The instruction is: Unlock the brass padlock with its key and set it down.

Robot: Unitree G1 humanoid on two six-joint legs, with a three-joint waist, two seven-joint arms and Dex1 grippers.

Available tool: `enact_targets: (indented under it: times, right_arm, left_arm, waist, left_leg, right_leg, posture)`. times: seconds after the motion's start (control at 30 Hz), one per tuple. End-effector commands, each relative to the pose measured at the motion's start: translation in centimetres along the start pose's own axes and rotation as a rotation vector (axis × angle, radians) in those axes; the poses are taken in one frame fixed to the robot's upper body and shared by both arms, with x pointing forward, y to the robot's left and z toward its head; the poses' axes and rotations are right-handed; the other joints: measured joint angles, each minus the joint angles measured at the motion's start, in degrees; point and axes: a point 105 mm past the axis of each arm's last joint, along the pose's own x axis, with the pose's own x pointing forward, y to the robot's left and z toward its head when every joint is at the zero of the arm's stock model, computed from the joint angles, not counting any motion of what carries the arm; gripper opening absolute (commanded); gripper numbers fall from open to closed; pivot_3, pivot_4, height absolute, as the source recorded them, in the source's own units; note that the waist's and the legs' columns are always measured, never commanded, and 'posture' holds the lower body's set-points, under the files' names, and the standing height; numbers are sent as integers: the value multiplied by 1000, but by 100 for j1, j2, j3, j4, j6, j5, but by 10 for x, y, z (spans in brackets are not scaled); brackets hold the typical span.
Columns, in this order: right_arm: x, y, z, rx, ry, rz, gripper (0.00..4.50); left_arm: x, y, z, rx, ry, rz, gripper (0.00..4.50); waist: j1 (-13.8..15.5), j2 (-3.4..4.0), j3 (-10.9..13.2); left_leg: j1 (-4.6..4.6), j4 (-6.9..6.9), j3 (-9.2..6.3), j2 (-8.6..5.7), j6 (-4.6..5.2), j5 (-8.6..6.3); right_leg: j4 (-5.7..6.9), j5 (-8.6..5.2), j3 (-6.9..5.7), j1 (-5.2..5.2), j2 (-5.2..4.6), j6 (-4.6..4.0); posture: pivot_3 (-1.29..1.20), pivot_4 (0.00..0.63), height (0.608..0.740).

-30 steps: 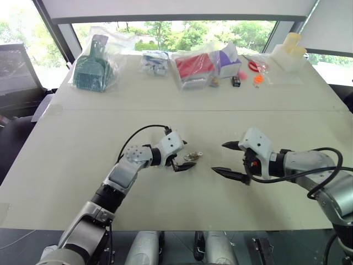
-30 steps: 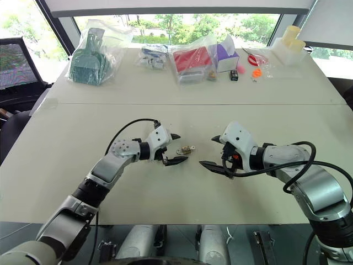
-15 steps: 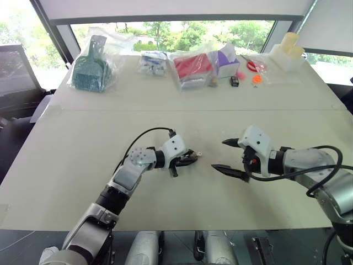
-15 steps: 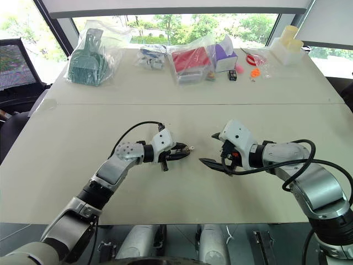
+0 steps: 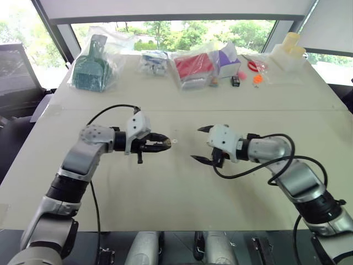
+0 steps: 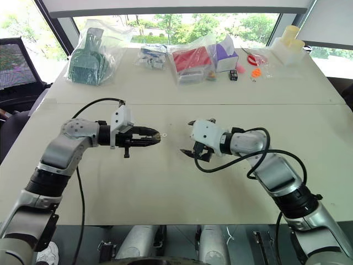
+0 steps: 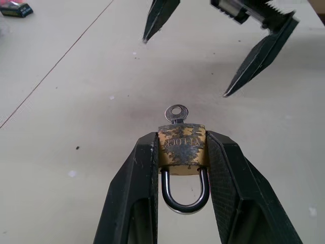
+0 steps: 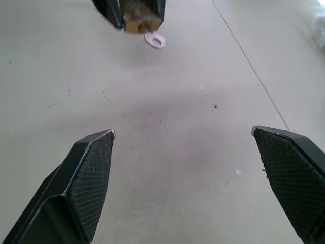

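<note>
The left gripper (image 7: pixel 182 168) is clenched on the padlock (image 7: pixel 182 148), one finger on each side of the brass body, and holds it above the desk (image 5: pixel 165 193), left of centre. The shackle (image 7: pixel 184 195) sits between the fingers and appears seated in the body, so the padlock is judged still locked. The key (image 7: pixel 176 113) is in the keyway, its bow projecting to the right toward the right gripper (image 5: pixel 201 144). The right gripper is released, jaws spread wide and holding nothing, just right of the key and apart from it, with both fingertips aimed at it. Status: pick-up and presentation of the padlock are done. Remaining: close the right gripper on the key bow, turn it until the shackle releases, then place the padlock on the desk. Bagged items (image 5: pixel 194 67) at the far edge are not involved.
</note>
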Motion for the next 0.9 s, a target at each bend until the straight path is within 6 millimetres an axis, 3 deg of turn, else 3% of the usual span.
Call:
enact_targets:
  times: [0.03, 0.23, 0.6, 0.7, 0.9]
  right_arm:
    - [12, -6, 18, -156, -61, -24, 4500]
    - [28, -18, 37, -286, -131, -93, 4500]
    - [32, -22, 49, -390, -169, -139, 4500]
    - [33, -19, 52, -399, -180, -137, 3609]
    - [37, -14, 58, -412, -199, -137, 429]
  left_arm:
    - [-12, 11, 24, 63, -36, 8, 760]
    - [-10, 16, 28, 80, -30, 8, 760]
    - [-5, 19, 18, 111, 15, -8, 760]
    - [-4, 20, 16, 112, 15, -8, 760]
    - [-3, 22, 15, 113, 14, -5, 760]
  waist:
    - [-10, -1, 1]
    - [-86, 0, 1]
    - [-156, 0, 1]
    - [-157, 0, 1]
    - [-150, 0, 1]
  left_leg:
    - [0, 0, 0, 0, -1, 0]
    - [2, -1, 0, 2, -3, 2]
    - [2, -2, 0, 3, -4, 3]
    - [2, -2, 0, 3, -4, 3]
    - [2, -2, -1, 2, -4, 3]
  right_leg:
    - [0, 0, 0, 0, 0, 0]
    - [9, 0, 0, -4, 4, 0]
    - [12, 0, 0, -3, 5, 0]
    - [12, 0, 0, -4, 5, 0]
    - [13, 0, 0, -3, 5, 0]
  posture:
    - [0, 150, 740]
    - [0, 150, 740]
    - [0, 150, 740]
    - [0, 150, 740]
    - [0, 150, 740]
